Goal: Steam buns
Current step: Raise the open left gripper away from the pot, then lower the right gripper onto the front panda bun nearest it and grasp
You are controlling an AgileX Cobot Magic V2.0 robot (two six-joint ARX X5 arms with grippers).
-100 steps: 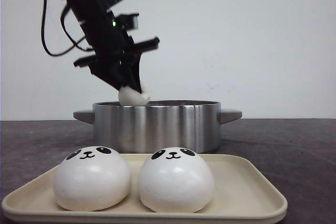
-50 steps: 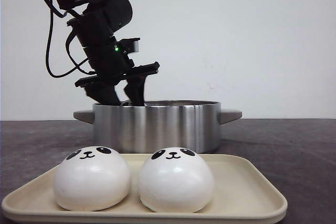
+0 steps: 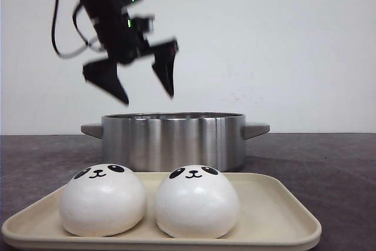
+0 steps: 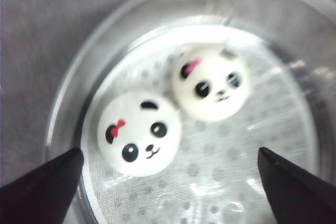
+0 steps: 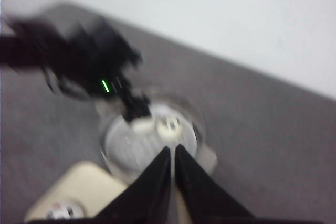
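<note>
Two white panda-faced buns (image 3: 103, 199) (image 3: 197, 201) sit side by side on the cream tray (image 3: 282, 204) at the front. Behind it stands a steel pot (image 3: 173, 142). My left gripper (image 3: 147, 97) hangs open just above the pot's left side, holding nothing. The left wrist view looks straight down into the pot, where two more buns (image 4: 139, 134) (image 4: 211, 88) with red bows rest on the perforated steamer floor, below the left gripper (image 4: 169, 153). My right gripper (image 5: 172, 148) is shut and empty, high above the pot (image 5: 152, 140), and is out of the front view.
The pot has a side handle (image 3: 257, 129) at each end. The dark table (image 3: 329, 163) stretches to the right of pot and tray. In the blurred right wrist view the left arm (image 5: 89, 61) is over the pot, and a tray corner (image 5: 79, 187) shows.
The left gripper carried a bun down into the pot, let it go, and has risen open above the rim. The two buns on the tray have not moved.
</note>
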